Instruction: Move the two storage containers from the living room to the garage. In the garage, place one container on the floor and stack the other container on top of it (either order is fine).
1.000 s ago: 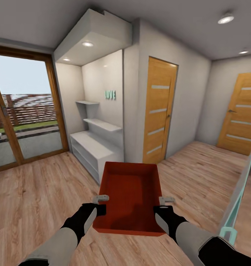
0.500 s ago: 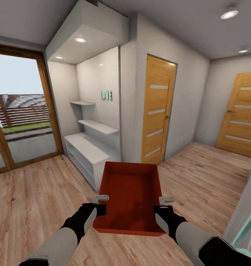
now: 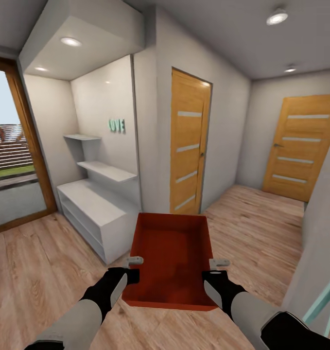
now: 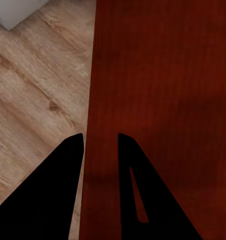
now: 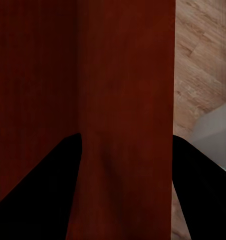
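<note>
One orange-red storage container (image 3: pixel 172 255), open-topped and empty, is held level in front of me above light wood planks. My left gripper (image 3: pixel 133 269) is shut on its left wall and my right gripper (image 3: pixel 216 270) is shut on its right wall. In the left wrist view the black fingers (image 4: pixel 55 192) straddle the container wall (image 4: pixel 162 75), one outside over the planks and one inside. In the right wrist view the red wall (image 5: pixel 125 100) runs between the two dark fingers (image 5: pixel 40 192). The garage is out of view.
A white shelving niche (image 3: pixel 94 204) with teal "LOVE" lettering stands ahead on the left, close to the container. Two closed wooden doors (image 3: pixel 188 143) (image 3: pixel 298 148) lie ahead. A glass door (image 3: pixel 11 165) is at the far left. A wall (image 3: pixel 318 233) and teal frame (image 3: pixel 325 299) sit at the right.
The camera has moved: niche, doors and glass door have slid left in the picture and the niche looks nearer. The container and both grippers keep their place in view.
</note>
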`<state>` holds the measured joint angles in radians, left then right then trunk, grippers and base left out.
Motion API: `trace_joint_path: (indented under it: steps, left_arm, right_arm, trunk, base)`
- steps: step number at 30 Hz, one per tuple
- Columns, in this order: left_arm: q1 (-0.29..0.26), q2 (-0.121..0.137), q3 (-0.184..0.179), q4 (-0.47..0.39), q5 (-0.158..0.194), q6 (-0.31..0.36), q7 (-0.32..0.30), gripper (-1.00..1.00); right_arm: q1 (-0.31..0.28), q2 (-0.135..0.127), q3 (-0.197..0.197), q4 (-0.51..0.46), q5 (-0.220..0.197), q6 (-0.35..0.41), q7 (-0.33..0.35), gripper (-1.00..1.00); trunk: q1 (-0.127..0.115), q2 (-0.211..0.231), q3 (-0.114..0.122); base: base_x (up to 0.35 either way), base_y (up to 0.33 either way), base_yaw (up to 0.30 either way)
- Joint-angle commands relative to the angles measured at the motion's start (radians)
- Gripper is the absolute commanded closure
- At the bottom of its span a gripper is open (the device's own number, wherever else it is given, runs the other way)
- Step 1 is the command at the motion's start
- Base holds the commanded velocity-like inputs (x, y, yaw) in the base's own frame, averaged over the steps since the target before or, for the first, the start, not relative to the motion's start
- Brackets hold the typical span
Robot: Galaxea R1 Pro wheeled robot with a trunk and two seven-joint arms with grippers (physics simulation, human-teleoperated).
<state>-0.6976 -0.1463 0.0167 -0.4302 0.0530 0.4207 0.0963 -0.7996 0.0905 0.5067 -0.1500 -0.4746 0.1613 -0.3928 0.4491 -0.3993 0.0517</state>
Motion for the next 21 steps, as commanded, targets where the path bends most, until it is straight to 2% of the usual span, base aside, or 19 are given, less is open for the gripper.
trace_joint_path:
  steps: [1,21]
  left_arm:
    - [0.001,-0.001,-0.009,0.002,0.009,0.006,0.010,1.00]
    - [0.001,-0.001,-0.009,0.001,0.008,0.006,0.010,1.00]
  right_arm:
    - [-0.001,0.000,-0.014,-0.020,0.027,0.009,-0.008,1.00]
    - [-0.001,0.000,-0.014,-0.020,0.027,0.010,-0.008,1.00]
  trunk:
    - [0.001,-0.001,0.000]
    - [0.001,-0.001,0.000]
  base:
    - [0.322,0.000,-0.241]
    - [0.322,0.000,-0.231]
